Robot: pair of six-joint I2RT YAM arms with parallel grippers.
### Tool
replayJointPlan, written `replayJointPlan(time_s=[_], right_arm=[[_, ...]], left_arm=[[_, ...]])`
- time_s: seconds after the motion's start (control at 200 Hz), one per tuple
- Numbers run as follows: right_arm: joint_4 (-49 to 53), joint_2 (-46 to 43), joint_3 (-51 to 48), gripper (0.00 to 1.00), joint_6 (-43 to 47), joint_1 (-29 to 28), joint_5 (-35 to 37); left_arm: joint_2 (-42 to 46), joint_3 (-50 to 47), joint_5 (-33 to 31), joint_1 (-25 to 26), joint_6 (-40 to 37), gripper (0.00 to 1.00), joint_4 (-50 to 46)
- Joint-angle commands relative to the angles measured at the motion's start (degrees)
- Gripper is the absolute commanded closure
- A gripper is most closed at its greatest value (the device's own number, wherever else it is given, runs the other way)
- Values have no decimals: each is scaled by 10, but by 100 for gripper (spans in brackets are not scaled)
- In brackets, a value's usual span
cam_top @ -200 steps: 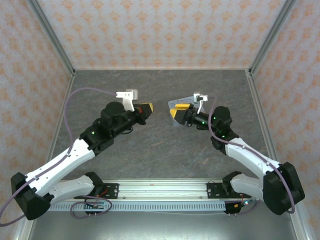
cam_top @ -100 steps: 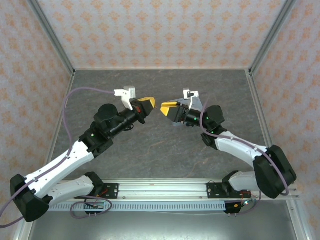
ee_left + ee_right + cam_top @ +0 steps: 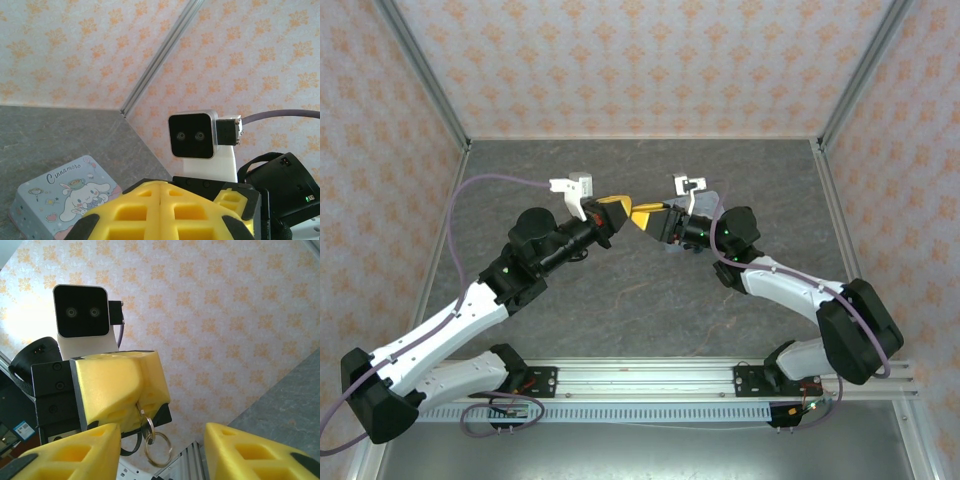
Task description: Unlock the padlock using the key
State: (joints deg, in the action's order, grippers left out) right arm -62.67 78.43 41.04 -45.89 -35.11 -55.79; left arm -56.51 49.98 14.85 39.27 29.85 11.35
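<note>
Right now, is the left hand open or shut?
Shut. The left hand has its fingers pressed together, a metal ring dangling from the seam; what they pinch is hidden.

"Cinnamoro" on the blue tin (image 3: 65,197)

The left claw (image 3: 613,210) and right claw (image 3: 645,216) meet tip to tip, blocking mid-bench; the tin (image 3: 65,192) lies under the right arm; the near bench (image 3: 620,310) is open; walls close three sides.
</note>
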Motion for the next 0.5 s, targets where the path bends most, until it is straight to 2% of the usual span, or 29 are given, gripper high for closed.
replayJointPlan(time_s=[0.0, 0.495], right_arm=[[-37, 4, 15, 57, -1, -4, -21], [-25, 4, 27, 71, -4, -7, -30]], left_arm=[[1, -1, 8, 3, -16, 100, 20], [-4, 2, 7, 2, -16, 100, 12]])
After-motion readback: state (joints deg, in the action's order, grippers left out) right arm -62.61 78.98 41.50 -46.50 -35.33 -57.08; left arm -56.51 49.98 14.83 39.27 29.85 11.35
